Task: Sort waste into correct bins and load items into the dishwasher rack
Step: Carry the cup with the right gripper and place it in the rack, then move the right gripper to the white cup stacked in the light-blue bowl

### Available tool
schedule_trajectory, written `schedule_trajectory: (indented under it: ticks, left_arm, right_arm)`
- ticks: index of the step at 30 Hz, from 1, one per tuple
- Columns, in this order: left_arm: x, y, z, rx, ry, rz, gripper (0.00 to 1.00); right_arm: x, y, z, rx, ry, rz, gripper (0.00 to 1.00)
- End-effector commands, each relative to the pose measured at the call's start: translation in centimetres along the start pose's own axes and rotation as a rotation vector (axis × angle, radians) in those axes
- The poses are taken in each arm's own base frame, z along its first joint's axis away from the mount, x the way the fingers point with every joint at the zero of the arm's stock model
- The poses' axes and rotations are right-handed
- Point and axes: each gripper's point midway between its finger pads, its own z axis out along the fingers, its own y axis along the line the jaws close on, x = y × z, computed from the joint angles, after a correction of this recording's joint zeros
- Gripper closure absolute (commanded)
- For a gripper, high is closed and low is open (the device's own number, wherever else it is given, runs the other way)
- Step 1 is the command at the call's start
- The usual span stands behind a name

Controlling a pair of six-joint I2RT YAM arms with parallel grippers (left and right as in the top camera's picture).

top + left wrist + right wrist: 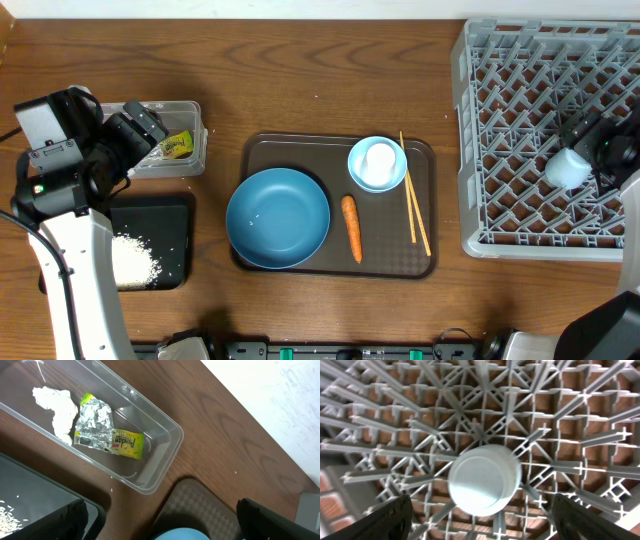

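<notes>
At the left edge, the left arm is raised from the near corner and bent over the clear tub [196, 150], with the left gripper [162, 522] hung above the tub's end; its fingers [75, 520] are spread wide with nothing between them. In the tub a crumpled white wrapper [55, 407] is seen beside a yellow-green packet [127, 442] with its foil side partly turned up. Just in front of the tub, apart from it by a narrow gap, a black tray [168, 215] is set, and a heap of rice [130, 262] is spread on it, partly covered from above by the arm. A strip of bare table [330, 70] is left between these bins and the brown serving tray [420, 255]. On that tray a large blue bowl [277, 217] is placed at the left, a carrot [351, 227] just beside it, a small light-blue bowl [377, 163] behind the carrot, and chopsticks [414, 200] along the right rim. Bare wood is shown between this tray and the low wall of the grey rack [470, 150]. Over the rack's lattice the right gripper [487, 522] is pointed downward, its fingers [385, 520] held wide and apart from a pale cup [485, 479] resting on the grid, a closed round end turned toward the wrist camera.
</notes>
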Motion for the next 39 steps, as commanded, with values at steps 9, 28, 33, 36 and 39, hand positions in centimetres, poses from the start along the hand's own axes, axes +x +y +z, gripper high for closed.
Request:
schedule_trajectory:
  ticks: [9,28,33,36,39]
  left_arm:
    - [0.1,0.2,0.2,0.002,0.009,0.004,0.02]
    - [0.1,0.2,0.2,0.002,0.009,0.004,0.02]
    - [0.1,0.2,0.2,0.002,0.009,0.004,0.02]
    - [0.1,0.2,0.2,0.002,0.009,0.004,0.02]
    - [0.1,0.2,0.2,0.002,0.009,0.004,0.02]
  right_arm:
    - [-1.7,7.8,-11.4,-0.408,-0.122,-0.122,0.01]
    - [8.8,18.9,-19.4,-0.861,0.072,-0.429,0.01]
    - [12.4,21.2,-18.7,-0.791,0.094,-0.554,0.01]
    - [14.2,21.8,-17.0,-0.674,0.098,-0.607,0.02]
    - [16.5,22.9,-15.8,-0.631,0.134,-0.669,0.02]
